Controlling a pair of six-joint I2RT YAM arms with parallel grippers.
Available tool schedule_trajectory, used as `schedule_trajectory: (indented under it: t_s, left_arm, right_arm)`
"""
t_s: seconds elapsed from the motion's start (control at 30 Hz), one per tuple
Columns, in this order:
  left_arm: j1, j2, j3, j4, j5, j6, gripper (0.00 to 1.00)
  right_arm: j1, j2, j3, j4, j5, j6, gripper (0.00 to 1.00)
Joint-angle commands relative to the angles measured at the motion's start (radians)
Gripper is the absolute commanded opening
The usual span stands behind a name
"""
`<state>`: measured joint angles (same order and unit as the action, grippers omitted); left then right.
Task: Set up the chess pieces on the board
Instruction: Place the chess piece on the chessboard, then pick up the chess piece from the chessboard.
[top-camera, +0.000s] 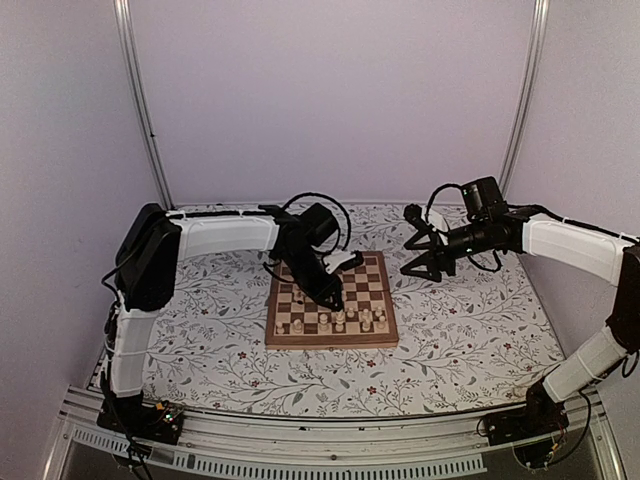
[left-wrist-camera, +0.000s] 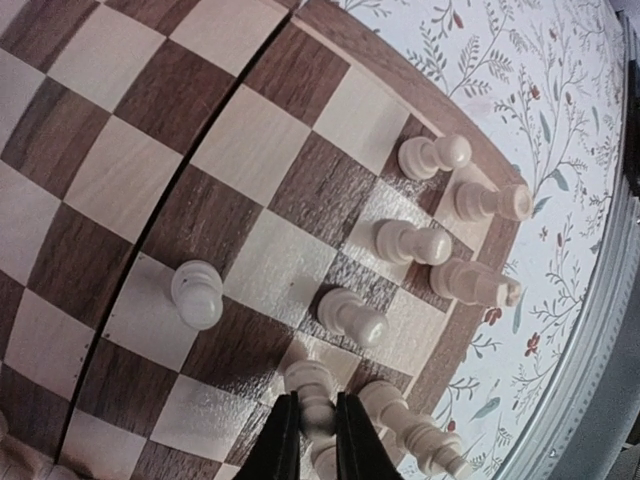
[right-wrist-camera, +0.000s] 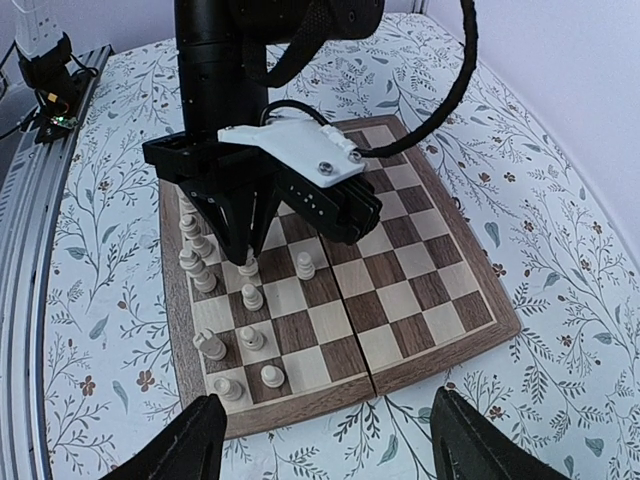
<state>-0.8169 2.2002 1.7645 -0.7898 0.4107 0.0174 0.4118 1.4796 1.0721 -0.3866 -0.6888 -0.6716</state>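
Observation:
The board (top-camera: 372, 276) lies mid-table, with its pale chess pieces (top-camera: 338, 321) gathered along the near edge. My left gripper (top-camera: 331, 296) reaches down over that cluster. It is shut on a pawn (left-wrist-camera: 312, 388) whose base rests on a cream square. In the left wrist view the black fingers (left-wrist-camera: 282, 440) pinch the pawn's upper part. Another pawn (left-wrist-camera: 197, 293) stands alone two squares inward, and several pieces (left-wrist-camera: 412, 242) line the border rows. My right gripper (top-camera: 425, 264) hovers open over the cloth to the right of the board, holding nothing. The right wrist view shows the held pawn (right-wrist-camera: 247, 266).
A floral table cover (top-camera: 460, 330) surrounds the board. The far half of the board (right-wrist-camera: 420, 270) carries no pieces. A metal rail (top-camera: 330, 440) runs along the table's near edge. The left arm's black and white wrist (right-wrist-camera: 300, 170) hangs over the board's centre.

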Motion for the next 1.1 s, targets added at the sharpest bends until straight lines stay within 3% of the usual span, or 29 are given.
schedule_trajectory:
  t_s: [0.0,0.2,0.4,0.67,0.87,0.97,1.07]
  left_arm:
    - [-0.013,0.016,0.022,-0.033,0.016,0.019,0.13]
    - [-0.013,0.031,0.030,-0.045,0.017,0.016,0.15]
    - [-0.014,0.031,0.043,-0.044,0.022,0.014,0.29]
    - [-0.006,0.006,0.081,-0.045,0.022,0.014,0.33]
    - [0.005,0.008,0.124,-0.022,-0.049,-0.013,0.35]
    - [0.003,0.029,0.151,-0.010,-0.092,-0.014,0.46]
    - [0.000,0.048,0.177,-0.006,-0.129,-0.044,0.48]
  right_arm:
    - [-0.001,0.012,-0.009,-0.011,0.006,-0.012,0.73]
    - [-0.002,0.014,-0.005,-0.014,0.002,-0.014,0.73]
    - [-0.001,0.014,-0.006,-0.017,0.004,-0.014,0.73]
    - [-0.001,0.015,-0.002,-0.021,0.000,-0.013,0.73]
    - [-0.001,0.016,-0.001,-0.025,0.000,-0.011,0.73]
    - [-0.001,0.015,0.000,-0.024,0.000,-0.013,0.73]
    - [0.000,0.015,-0.001,-0.026,0.000,-0.013,0.73]
